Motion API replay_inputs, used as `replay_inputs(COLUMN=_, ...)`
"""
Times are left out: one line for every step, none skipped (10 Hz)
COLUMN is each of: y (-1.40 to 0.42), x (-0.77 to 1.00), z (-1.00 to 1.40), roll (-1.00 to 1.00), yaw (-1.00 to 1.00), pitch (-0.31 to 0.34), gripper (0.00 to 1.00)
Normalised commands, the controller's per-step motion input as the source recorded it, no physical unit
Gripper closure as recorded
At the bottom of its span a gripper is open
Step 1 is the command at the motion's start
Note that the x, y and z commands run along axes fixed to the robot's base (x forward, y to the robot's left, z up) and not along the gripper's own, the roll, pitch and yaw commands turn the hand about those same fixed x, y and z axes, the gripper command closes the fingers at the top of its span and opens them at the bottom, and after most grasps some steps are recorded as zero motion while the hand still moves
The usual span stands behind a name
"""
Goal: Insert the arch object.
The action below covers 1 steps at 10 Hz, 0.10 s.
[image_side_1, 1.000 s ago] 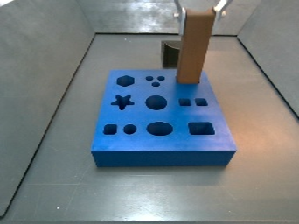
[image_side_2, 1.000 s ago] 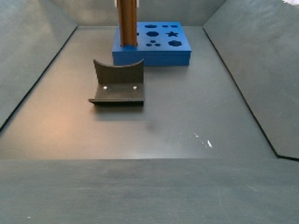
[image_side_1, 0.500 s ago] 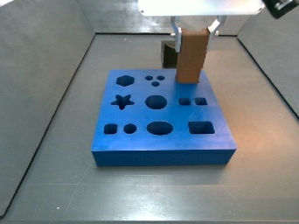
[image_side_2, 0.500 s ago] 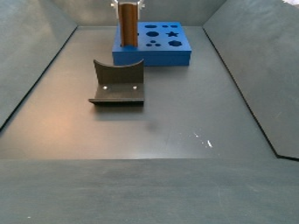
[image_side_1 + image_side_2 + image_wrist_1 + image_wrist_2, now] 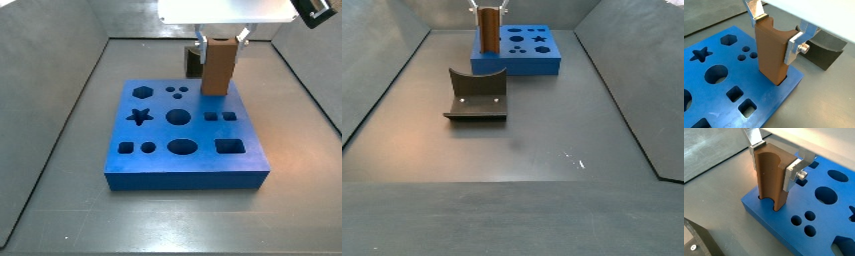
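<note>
orange-brown and upright, the arch object [image 5: 219, 66] is standing at the far right corner of the blue board [image 5: 160, 170], and it is showing less height above the board than it did a second ago, when it rose well past the frame top. the gripper [image 5: 775, 31] has been coming down with it and is now sitting low over that corner, its silver fingers [image 5: 795, 44] clamped on the two flat sides of the block. in both wrist views the lower end of the arch object [image 5: 772, 178] is entering the board close to its edge, with the arched cut-out visible at the foot.

judgement: the piece is sinking into its slot, so insertion is under way but not confirmed as seated; part of the block is still standing proud.

the board is lying on a smooth dark grey floor [image 5: 543, 140], walled on all sides by plain grey panels [image 5: 60, 60]. the fixture [image 5: 476, 95] is standing on the floor, apart from the board, with nothing on it. the remaining board holes [image 5: 179, 117] are showing empty.
</note>
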Motion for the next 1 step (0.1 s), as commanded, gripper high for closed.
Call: replay_inputs(y=0.0, x=0.0, z=0.0, roll=0.0, yaw=0.0, pitch=0.0, gripper=1.0)
